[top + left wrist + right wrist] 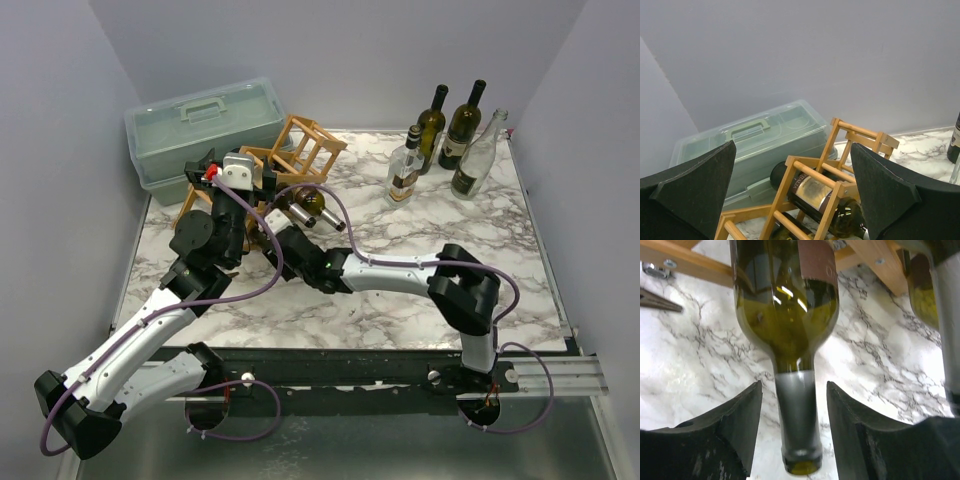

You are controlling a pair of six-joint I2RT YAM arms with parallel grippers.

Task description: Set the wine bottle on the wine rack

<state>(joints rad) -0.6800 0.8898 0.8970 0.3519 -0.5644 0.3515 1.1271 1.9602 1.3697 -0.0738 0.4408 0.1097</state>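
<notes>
The light-brown wooden wine rack (310,148) stands at the back left of the marble table. A green wine bottle (312,204) lies in one of its cells, neck pointing out toward the front. In the right wrist view the bottle's grey-foiled neck (796,410) sits between my right gripper's (794,425) open fingers, with a gap on each side. My left gripper (792,150) is wide open above the rack (860,135), pointing out over the labelled bottle (817,192) toward the wall. A second bottle (922,285) lies beside it in the rack.
A pale green plastic toolbox (200,125) stands right behind the rack. Several upright bottles stand at the back right: two dark ones (463,125), a squat clear one (405,165) and a tall clear one (478,155). Grey walls enclose the table.
</notes>
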